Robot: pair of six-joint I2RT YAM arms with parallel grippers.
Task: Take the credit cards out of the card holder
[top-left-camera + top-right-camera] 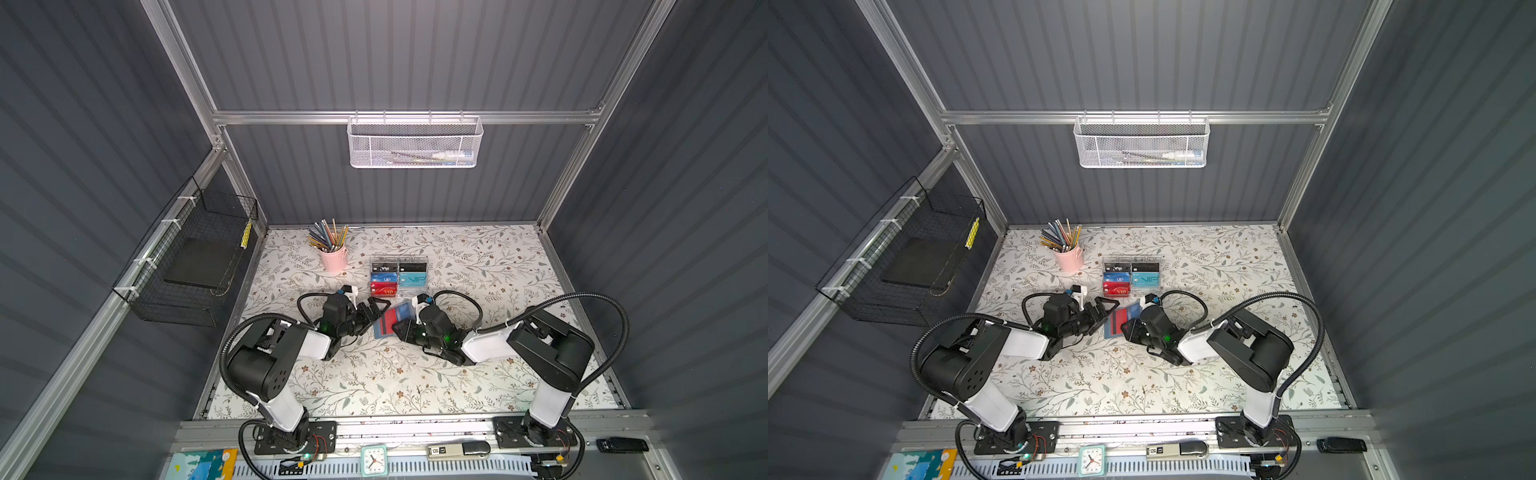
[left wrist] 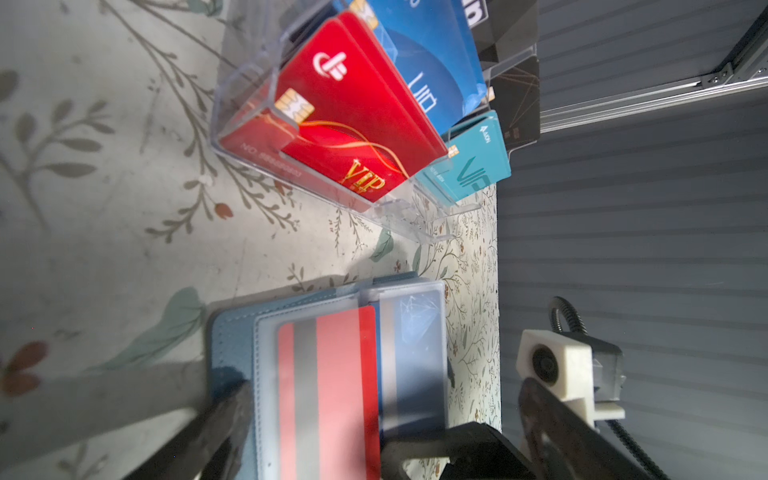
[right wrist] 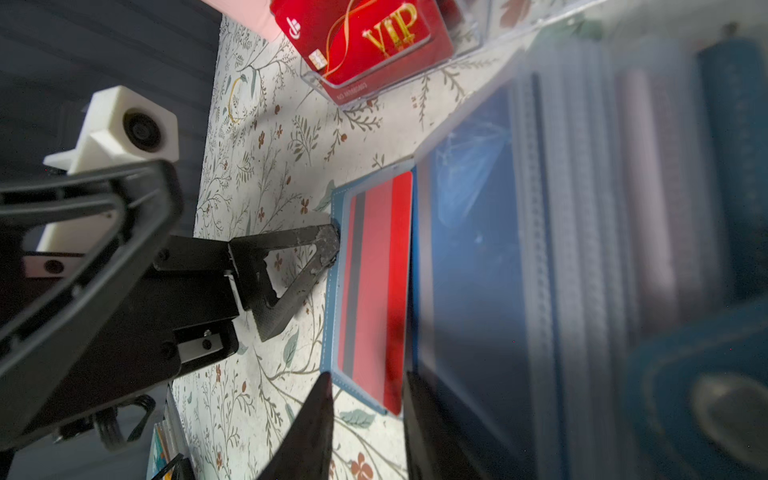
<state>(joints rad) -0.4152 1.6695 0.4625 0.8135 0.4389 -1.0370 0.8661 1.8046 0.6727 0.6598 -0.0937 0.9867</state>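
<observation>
1. My left gripper [image 1: 376,309] has its jaws spread as wide as they go and grips nothing. One fingertip [image 3: 322,245] sits at the outer edge of the card holder [image 2: 232,332], touching it or very nearly. The other finger is raised well clear of the table [image 1: 478,374].
2. My right gripper [image 3: 368,376] has its jaws drawn partway in, with a gap between them. In the right wrist view the near corner of the holder's flat half lies in that gap. I cannot tell whether I am pinching anything there or only resting.
3. The card holder lies open on the table between my two grippers, just in front of the acrylic rack [image 1: 399,276]. The red card [image 2: 336,374], with a grey stripe along it, sits in the pocket on the flat half. The blue card [image 2: 415,353] sits in a clear sleeve [image 2: 419,307] that stands lifted from the fold on my right gripper's side. Neither card is out yet.
4. I judge that the left fingertip is placed there to brace the cover so the holder cannot slide away. The lifted sleeve leaves the red card's pocket uncovered. The open left jaws look ready to close on a card's edge.
5. My left arm [image 1: 270,353] and right arm [image 1: 552,345] both reach in from the near edge. Their elbows are high and their forearms slope down and inward. The wrists are low over the table, and the fingers of the two grippers point at one another across the holder.
</observation>
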